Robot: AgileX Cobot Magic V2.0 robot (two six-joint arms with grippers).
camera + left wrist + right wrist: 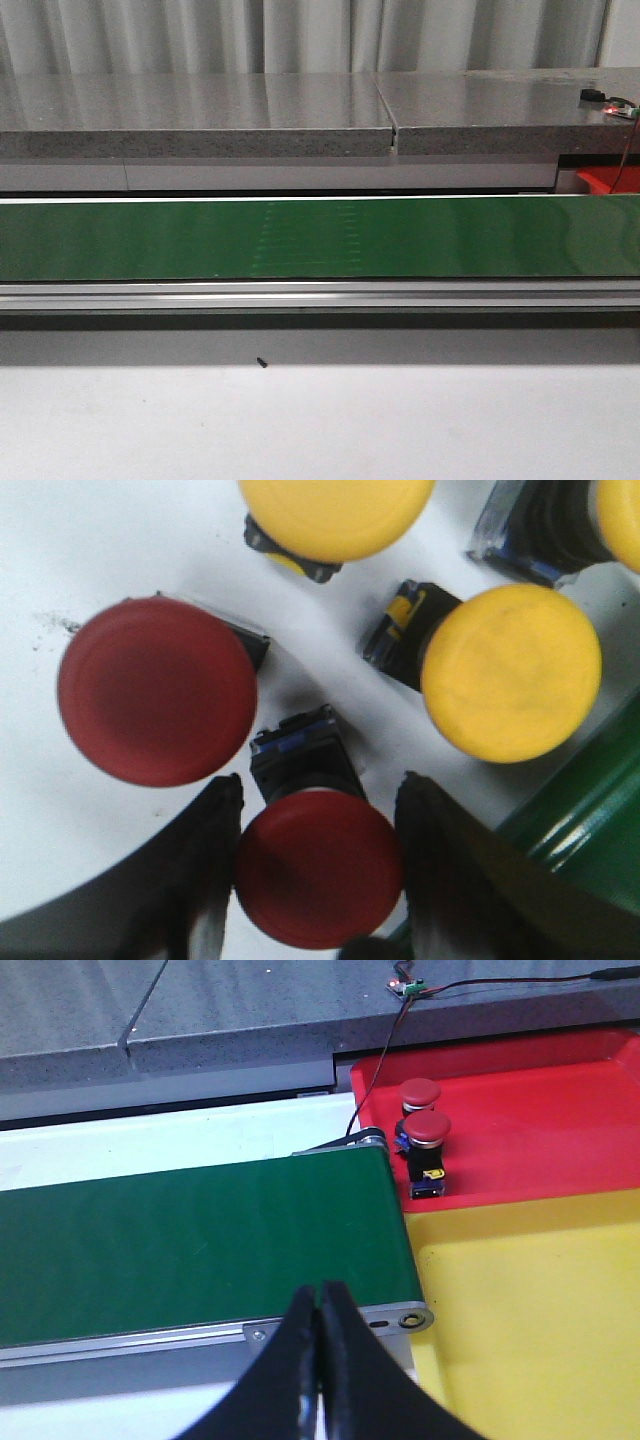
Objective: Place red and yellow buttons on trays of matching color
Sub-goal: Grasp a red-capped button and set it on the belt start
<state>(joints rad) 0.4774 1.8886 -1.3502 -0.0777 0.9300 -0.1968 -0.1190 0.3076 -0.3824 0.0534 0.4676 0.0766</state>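
Observation:
In the left wrist view several buttons lie on a white surface. My left gripper (pixel 320 780) is closing on a red button (pixel 318 868), one finger against each side of its cap. A larger-looking red button (pixel 155 690) lies beside it, and yellow buttons (pixel 510 670) (pixel 335 515) lie further off. My right gripper (pixel 320 1288) is shut and holds nothing, hovering over the belt's end beside the yellow tray (pixel 540 1310). The red tray (pixel 540 1100) holds two red buttons (pixel 420 1092) (pixel 427 1130). Neither gripper shows in the front view.
A green conveyor belt (pixel 320 238) runs across the table, with a grey stone ledge (pixel 200 110) behind it. A corner of the red tray (pixel 605 180) shows at the far right. A thin cable (pixel 375 1070) crosses the ledge. The belt's edge (pixel 590 810) lies close to the left gripper.

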